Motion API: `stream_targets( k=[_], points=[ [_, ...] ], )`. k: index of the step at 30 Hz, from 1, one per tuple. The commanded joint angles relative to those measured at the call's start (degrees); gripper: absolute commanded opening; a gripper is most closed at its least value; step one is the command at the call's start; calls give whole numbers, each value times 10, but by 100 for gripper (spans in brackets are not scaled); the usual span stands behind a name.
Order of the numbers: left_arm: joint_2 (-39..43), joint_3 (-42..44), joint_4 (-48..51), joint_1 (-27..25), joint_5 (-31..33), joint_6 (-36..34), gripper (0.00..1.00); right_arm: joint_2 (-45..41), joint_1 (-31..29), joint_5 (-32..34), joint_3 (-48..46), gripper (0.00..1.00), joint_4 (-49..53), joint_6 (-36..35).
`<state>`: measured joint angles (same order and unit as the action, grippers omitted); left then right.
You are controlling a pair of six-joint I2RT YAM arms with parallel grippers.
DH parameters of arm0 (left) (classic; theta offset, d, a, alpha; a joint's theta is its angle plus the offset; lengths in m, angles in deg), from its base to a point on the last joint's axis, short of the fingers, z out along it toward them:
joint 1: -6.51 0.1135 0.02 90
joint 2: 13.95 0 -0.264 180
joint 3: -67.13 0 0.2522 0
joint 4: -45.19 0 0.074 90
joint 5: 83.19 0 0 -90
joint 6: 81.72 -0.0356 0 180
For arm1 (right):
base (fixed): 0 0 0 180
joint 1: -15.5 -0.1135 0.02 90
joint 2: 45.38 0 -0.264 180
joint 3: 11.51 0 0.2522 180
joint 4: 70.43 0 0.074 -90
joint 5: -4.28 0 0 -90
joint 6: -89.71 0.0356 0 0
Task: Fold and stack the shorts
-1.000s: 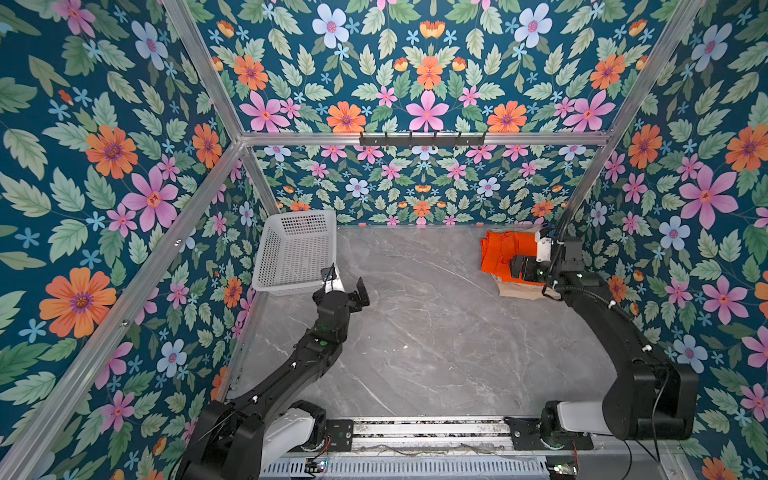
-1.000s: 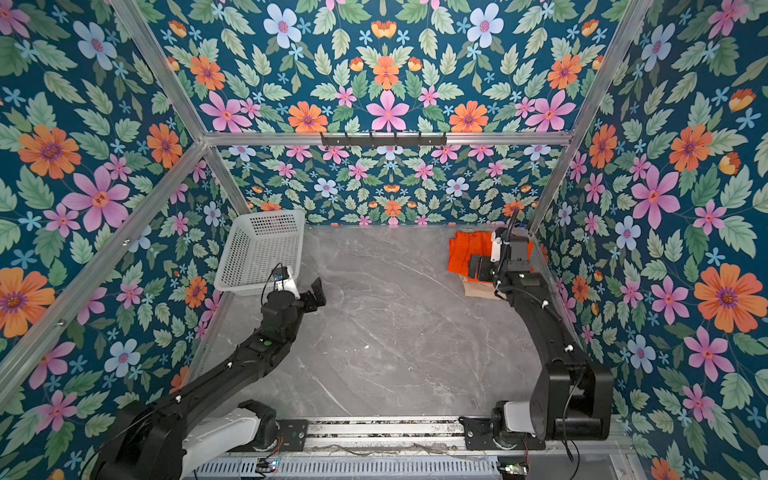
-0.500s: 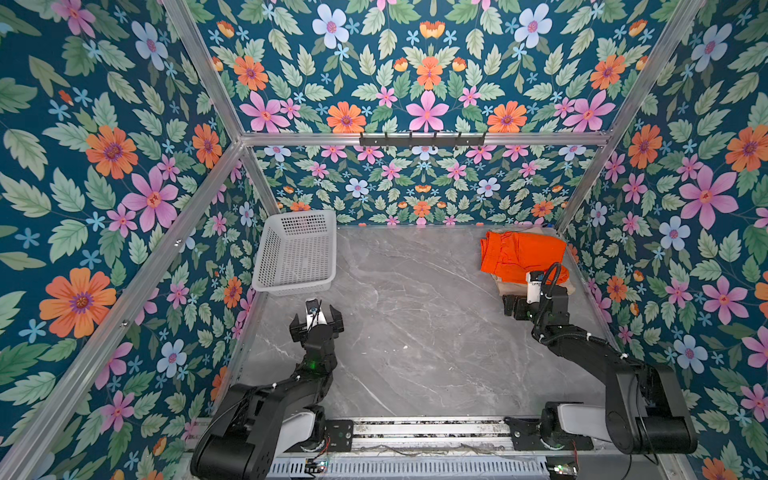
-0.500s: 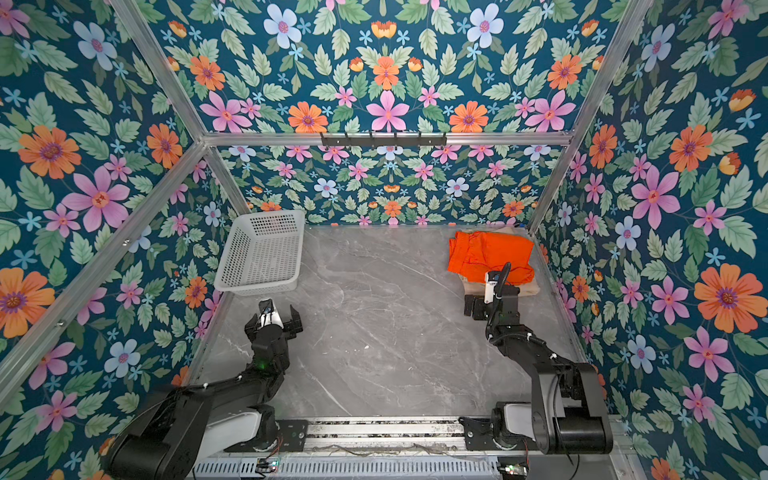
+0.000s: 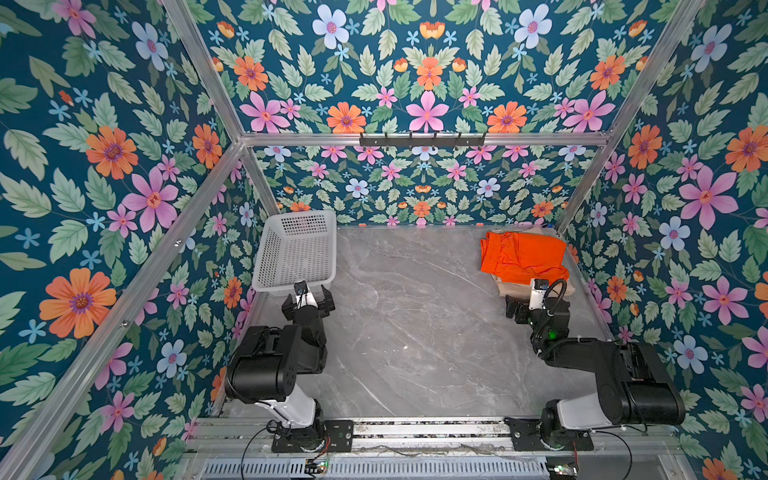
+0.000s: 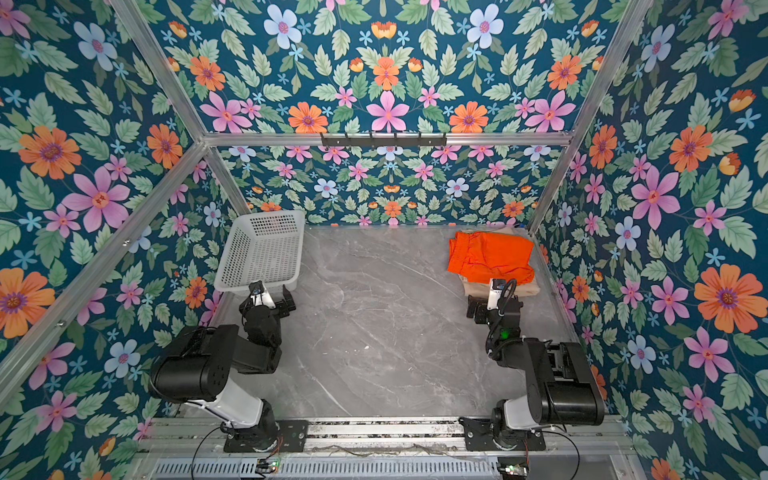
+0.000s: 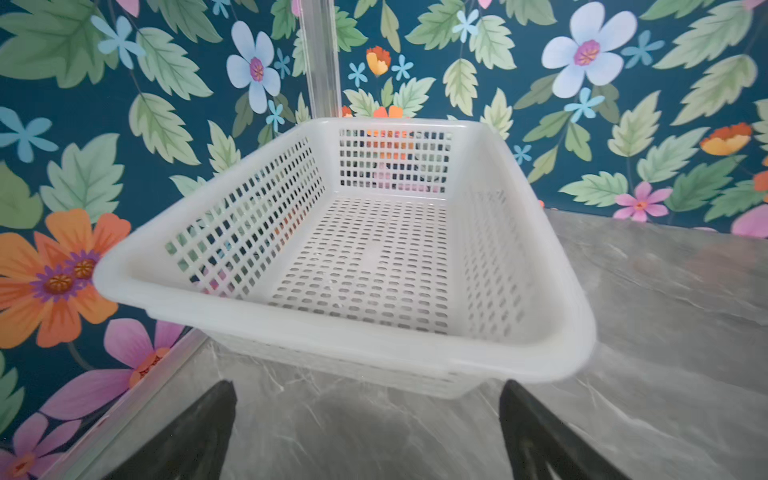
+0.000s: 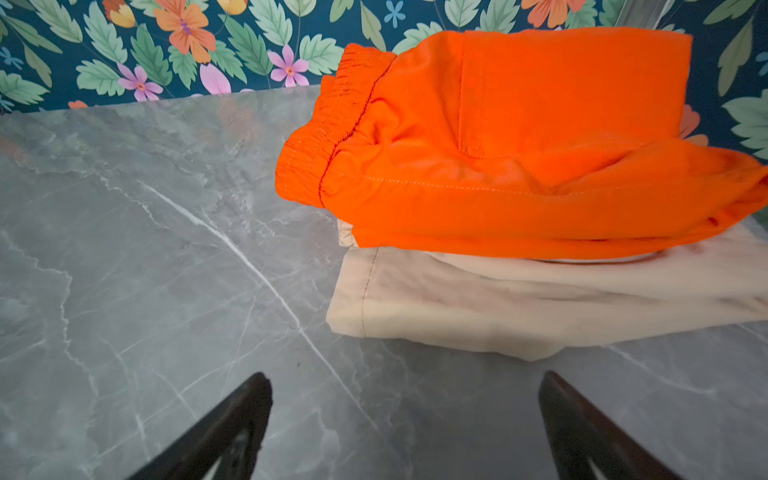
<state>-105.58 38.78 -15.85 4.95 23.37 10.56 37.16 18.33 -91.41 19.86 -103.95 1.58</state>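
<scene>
Jaws spread wide, both arms have retracted; orange shorts (image 5: 523,255) top beige shorts (image 8: 540,299).

Landmark = basket (image 5: 291,287) (image 6: 257,286) (image 7: 332,340): it sits on the table (image 5: 415,332) in the far-left corner, close to the left wall and back wall. Left gripper (image 5: 309,303) (image 6: 268,305) (image 7: 368,386) is just in front of the basket's near rim, apart from it and facing into it. The shorts stack is level with the basket, well apart to its right, in the far-right corner. Top shorts (image 5: 523,255) (image 6: 492,255) (image 8: 519,145) lie on bottom shorts (image 5: 508,286) (image 6: 471,284) (image 8: 519,307), and the bottom pair's near edge sticks out from under. Right gripper (image 5: 525,307) (image 6: 478,309) (image 8: 405,382) is far right of the basket, just in front of the stack's near edge, facing it, clear of the cloth.
</scene>
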Motion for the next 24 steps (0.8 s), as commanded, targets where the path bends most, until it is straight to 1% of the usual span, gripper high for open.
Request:
stream_targets(
  k=[1, 3, 16, 19, 24],
  points=[
    [-7, -2, 3, 0, -22, 7, 100, 0, 0, 2, 2, 99, -32, 4],
    [-1, -5, 23, 0, -24, 8, 100, -3, 0, 1, 3, 99, -24, 4],
    [-4, -5, 18, -1, -23, 6, 100, -2, 0, 1, 3, 99, -26, 5],
    [-6, -14, 33, -1, -40, 0, 100, -2, 1, 0, 3, 99, -26, 5],
    [-5, -10, 27, -2, -40, -2, 100, -2, 5, -5, 3, 99, -25, 7]
  ],
)
